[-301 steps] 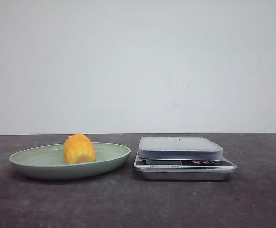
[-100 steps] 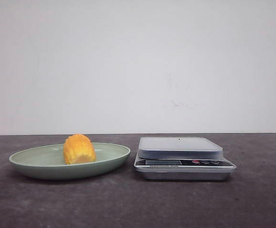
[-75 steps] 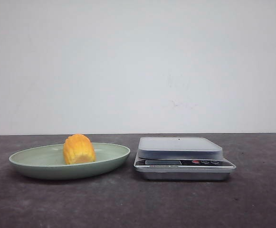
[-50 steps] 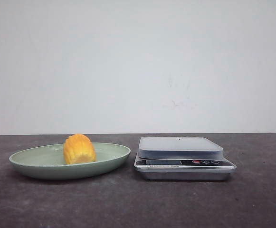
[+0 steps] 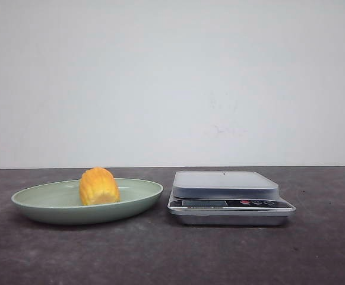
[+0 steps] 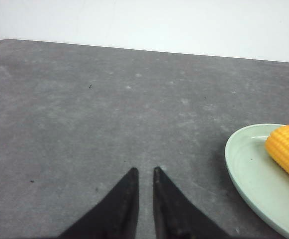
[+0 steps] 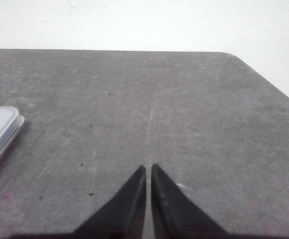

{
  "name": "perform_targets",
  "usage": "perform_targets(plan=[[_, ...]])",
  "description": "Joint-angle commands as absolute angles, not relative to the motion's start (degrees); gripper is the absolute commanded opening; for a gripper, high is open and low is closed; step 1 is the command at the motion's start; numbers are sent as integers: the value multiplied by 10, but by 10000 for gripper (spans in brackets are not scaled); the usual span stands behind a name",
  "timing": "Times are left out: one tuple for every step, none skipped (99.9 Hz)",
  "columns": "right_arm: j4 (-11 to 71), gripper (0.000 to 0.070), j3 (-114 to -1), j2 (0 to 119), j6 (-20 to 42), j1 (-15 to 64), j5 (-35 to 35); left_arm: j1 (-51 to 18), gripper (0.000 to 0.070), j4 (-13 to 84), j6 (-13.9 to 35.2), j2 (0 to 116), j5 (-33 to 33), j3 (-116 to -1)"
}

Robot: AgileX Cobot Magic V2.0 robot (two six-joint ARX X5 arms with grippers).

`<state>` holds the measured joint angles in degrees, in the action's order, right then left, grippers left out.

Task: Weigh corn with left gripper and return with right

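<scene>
Speckled grey table [image 5: 172,255], ribbed corn [image 5: 99,186] — round green plate [image 5: 47,205], boxy scale [image 5: 228,196]

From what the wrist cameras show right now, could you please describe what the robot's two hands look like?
Only the fingers show. The left hand has two matte black fingers, broad at the base and tapering to sharp points. The right hand looks the same: plain black, wedge-shaped, pointed. No cables, markings or pads are visible, and neither arm appears in the front view.

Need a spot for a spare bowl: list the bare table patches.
Bare: table in front of plate and scale; left of plate, by left gripper; right of scale, by right gripper. Crowded: narrow gap between plate, holding corn, and scale.
</scene>
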<state>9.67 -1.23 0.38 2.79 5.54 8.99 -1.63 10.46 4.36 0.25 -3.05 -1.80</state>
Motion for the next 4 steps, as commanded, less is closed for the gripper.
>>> perform_targets(plan=[[90,12,-8,2,30,55,90,-16,25,107,37,2,-30,-8],[90,12,-8,2,30,55,90,-16,25,107,37,2,-30,-8],[90,12,-8,2,30,55,90,-16,25,107,37,2,-30,-8],[90,12,-8,2,30,55,90,-16,25,107,37,2,-30,-8]])
